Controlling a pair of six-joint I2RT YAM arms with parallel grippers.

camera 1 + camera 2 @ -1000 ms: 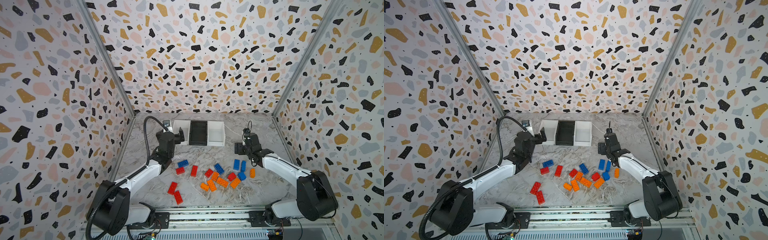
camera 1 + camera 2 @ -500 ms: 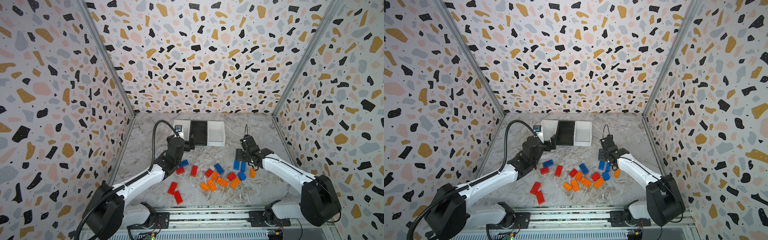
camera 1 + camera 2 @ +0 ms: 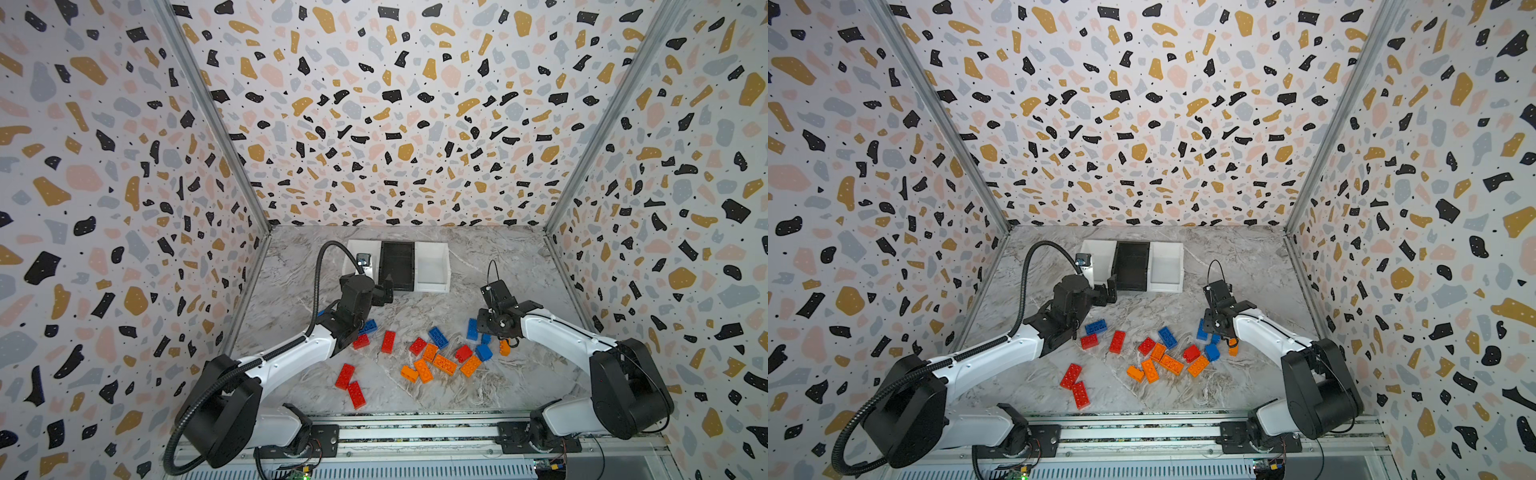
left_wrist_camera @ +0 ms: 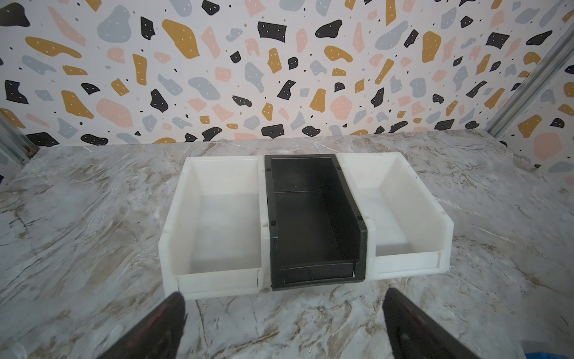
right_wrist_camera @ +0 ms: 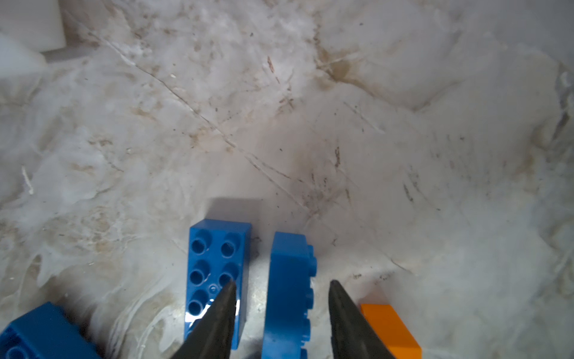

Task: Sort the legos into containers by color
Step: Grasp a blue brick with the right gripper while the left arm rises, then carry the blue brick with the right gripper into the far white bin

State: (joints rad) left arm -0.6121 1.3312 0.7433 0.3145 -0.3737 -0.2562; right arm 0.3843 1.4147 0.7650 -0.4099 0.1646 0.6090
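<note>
Left wrist view shows the white bins (image 4: 169, 248) and the black bin (image 4: 362, 236) with nothing inside, so no sorting is done yet. In both top views they sit at 12 o'clock on the worktop (image 3: 286, 299). All the legos (image 3: 444, 363) I can see lie loose in the middle, with red, blue and orange mixed up. Every one has to go into a bin. The left tool (image 4: 283, 292) is wide open and holds nothing. It points at the bins from their 6 o'clock side. The right tool (image 5: 281, 283) is down at the 3 o'clock edge of the pile. Its jaws are partly open, one on each side of a blue brick (image 5: 289, 267) lying on its side. I see thin gaps, so I think it does not grip yet. A flat brick (image 5: 217, 248) and an orange brick (image 5: 391, 326) lie just beside.
</note>
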